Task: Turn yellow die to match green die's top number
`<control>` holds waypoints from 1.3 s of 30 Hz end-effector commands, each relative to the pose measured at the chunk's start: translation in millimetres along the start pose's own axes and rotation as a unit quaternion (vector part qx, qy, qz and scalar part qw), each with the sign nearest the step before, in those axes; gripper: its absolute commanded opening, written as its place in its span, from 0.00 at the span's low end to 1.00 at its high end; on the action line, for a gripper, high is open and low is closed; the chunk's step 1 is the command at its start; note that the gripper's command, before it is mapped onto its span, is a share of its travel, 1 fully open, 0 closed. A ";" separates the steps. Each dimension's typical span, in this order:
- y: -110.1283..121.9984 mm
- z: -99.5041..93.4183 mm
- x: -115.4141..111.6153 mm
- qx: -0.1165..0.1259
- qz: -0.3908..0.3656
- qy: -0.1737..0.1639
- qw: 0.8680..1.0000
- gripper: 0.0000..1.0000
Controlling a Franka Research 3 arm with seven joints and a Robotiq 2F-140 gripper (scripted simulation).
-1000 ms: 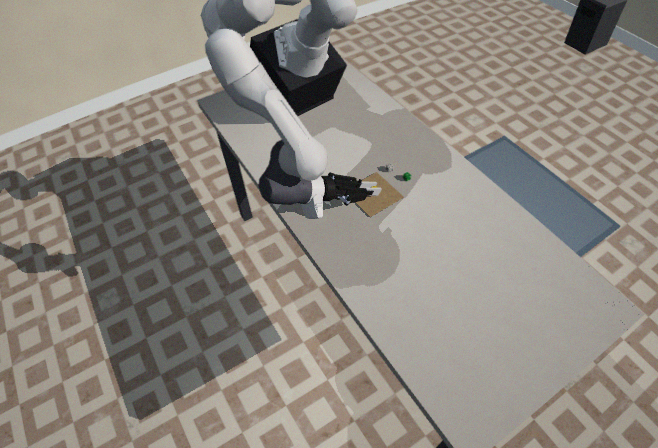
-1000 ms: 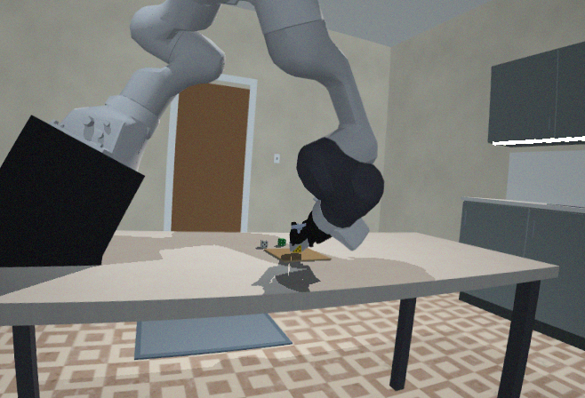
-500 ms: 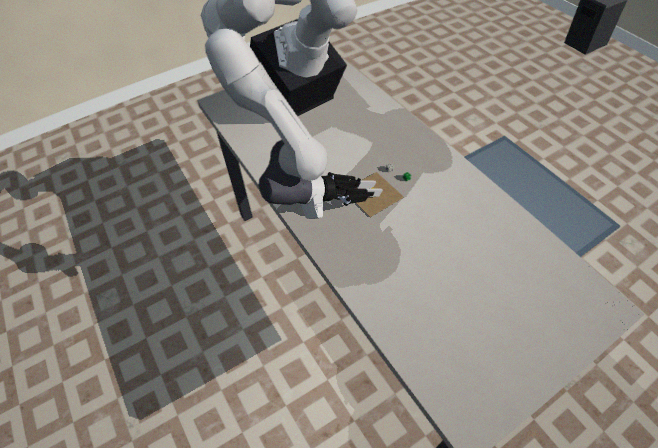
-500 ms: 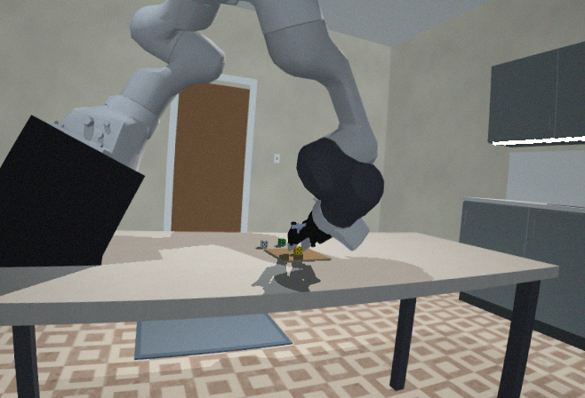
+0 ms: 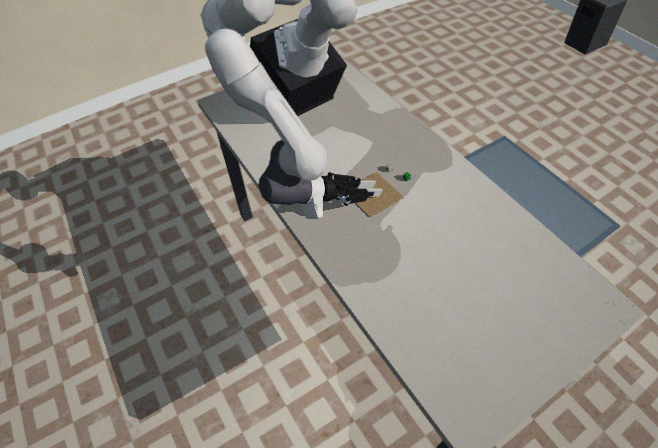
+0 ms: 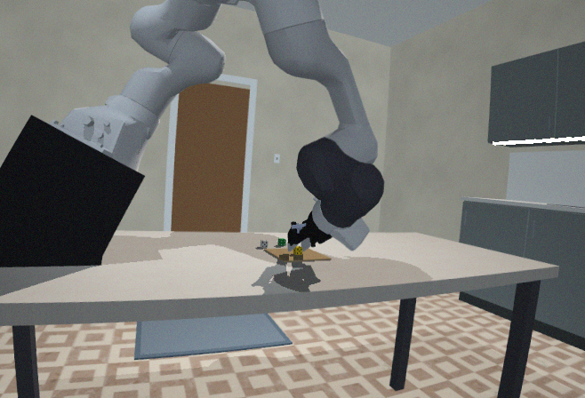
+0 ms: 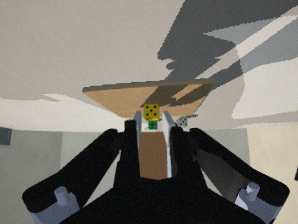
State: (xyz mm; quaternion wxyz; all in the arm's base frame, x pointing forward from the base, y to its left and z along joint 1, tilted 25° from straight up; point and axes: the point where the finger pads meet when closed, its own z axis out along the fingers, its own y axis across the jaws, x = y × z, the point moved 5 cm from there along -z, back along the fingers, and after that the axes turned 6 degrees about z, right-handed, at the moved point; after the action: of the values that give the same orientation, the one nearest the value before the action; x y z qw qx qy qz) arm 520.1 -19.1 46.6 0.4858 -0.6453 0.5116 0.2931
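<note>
Wrist view up close: how do the fingers stand?

Narrow, with a small gap. The gripper (image 7: 152, 120) has the yellow die (image 7: 150, 112) right between its fingertips, but it is not clamped on it. Whether a pad brushes a side of the die, I cannot tell.

And where does that die sit?

On the mat (image 7: 113, 96), near the middle. In the exterior view the yellow die (image 6: 298, 251) rests on the mat (image 6: 319, 256) directly under the gripper (image 6: 295, 247). It is a small cube with dark pips, too small for me to count.

What are the surfaces like?

The mat is a thin, flat tan sheet like cardboard, lying flat on a smooth pale grey table (image 5: 472, 295) with dark legs. The fingers are black with lighter pads.

And the arm's pose?

From the top, the white arm reaches out from its black pedestal (image 5: 335, 79), folds down over the table's edge, and the dark wrist tips the gripper (image 5: 372, 188) low and slanting across the mat (image 5: 388, 199).

What lies farther out?

Beyond the mat, on the bare table, the green die (image 5: 407, 176) and a grey die (image 5: 390, 168) sit near each other, apart from the mat and from the gripper.
</note>
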 end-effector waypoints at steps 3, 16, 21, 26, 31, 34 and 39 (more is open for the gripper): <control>-0.2 0.4 1.0 0.000 -0.003 0.001 1.000 0.21; -0.2 0.4 1.0 0.000 -0.003 0.001 1.000 0.21; -0.2 0.4 1.0 0.000 -0.003 0.001 1.000 0.21; -0.2 -0.4 1.0 0.000 -0.003 0.001 1.000 0.21; -0.2 -10.2 1.0 0.000 -0.003 0.001 1.000 0.21; -0.2 -20.8 1.0 0.000 -0.003 0.001 1.000 0.21; -0.2 -39.2 0.9 0.000 -0.003 0.001 1.000 0.21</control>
State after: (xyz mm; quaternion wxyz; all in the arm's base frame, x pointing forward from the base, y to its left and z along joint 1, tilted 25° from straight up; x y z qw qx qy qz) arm 519.9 -49.1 54.7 0.4867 -0.6445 0.5154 0.2866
